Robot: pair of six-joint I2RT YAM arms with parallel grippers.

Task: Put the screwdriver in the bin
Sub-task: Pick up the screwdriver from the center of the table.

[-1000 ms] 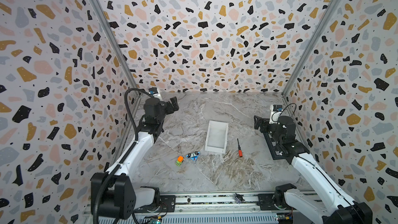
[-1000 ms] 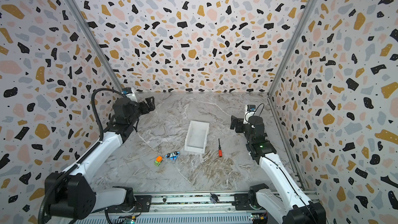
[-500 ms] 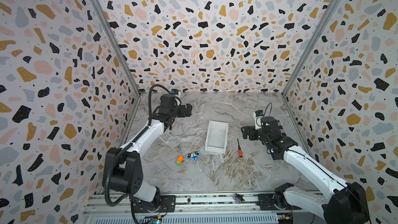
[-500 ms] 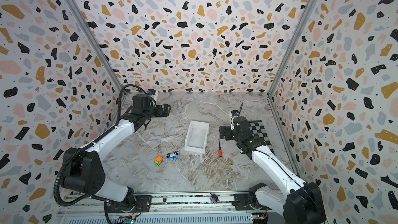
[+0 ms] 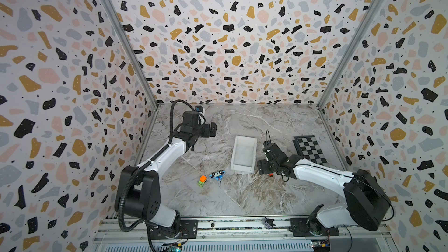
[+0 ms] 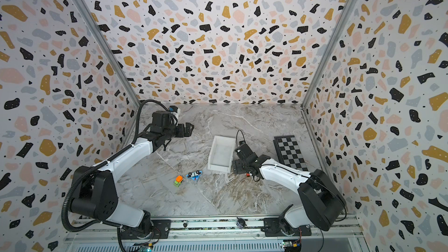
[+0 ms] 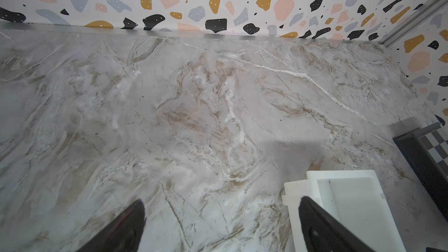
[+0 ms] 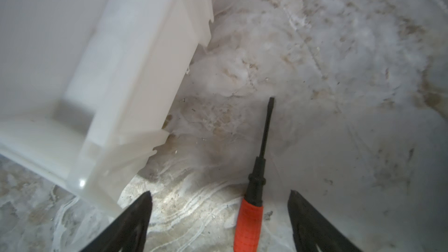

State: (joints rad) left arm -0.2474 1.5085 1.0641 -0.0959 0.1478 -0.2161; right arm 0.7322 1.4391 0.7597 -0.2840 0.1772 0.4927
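Right pincer [image 8: 220, 192]: released, fingers spread low over the table [image 8: 339, 93], grasping nothing.
Screwdriver [image 8: 257, 173]: lies flat on the table between the right pincer's fingers and touches neither. The red-orange handle is nearest the pincer and the thin black shaft points ahead of it.
Bin [image 8: 135, 69]: white and empty, just beside the right pincer on the side toward the left arm. One corner is near a finger, and the bin is apart from the screwdriver.
Left pincer [image 7: 222, 200]: released, nothing between its fingers. It is held above the table, well apart from the right pincer, on the bin's other side.
Board [image 5: 310, 150]: chequered black and white, on the right pincer's side away from the bin.
Car [image 5: 201, 181]: orange and green, past the bin from the right pincer, beside a blue toy [image 5: 217, 175].
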